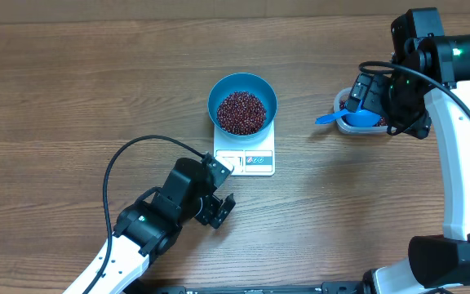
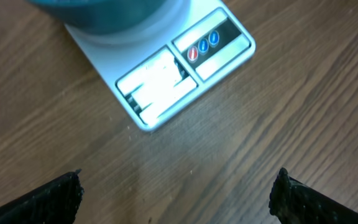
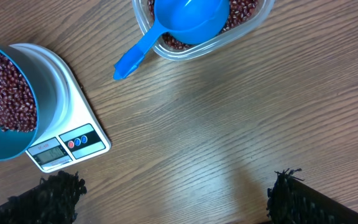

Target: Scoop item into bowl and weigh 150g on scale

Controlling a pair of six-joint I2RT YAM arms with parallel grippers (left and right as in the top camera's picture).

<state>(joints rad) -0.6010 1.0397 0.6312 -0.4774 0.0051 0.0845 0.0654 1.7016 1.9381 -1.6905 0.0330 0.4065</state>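
The bright blue bowl stands on the white scale at the table's middle, and a heap of dark red-brown beans fills its bottom. My left gripper hovers open just in front of the scale, with nothing between its fingers. In the left wrist view the scale and the bowl's base lie beyond the open left gripper. My right gripper hangs open above the bean tub; its wrist view shows the bowl, the scale and bare wood under the right gripper.
A clear plastic tub of beans sits at the right. A small blue scoop rests in it, its handle pointing left over the rim. In the right wrist view the tub and scoop lie at the top edge.
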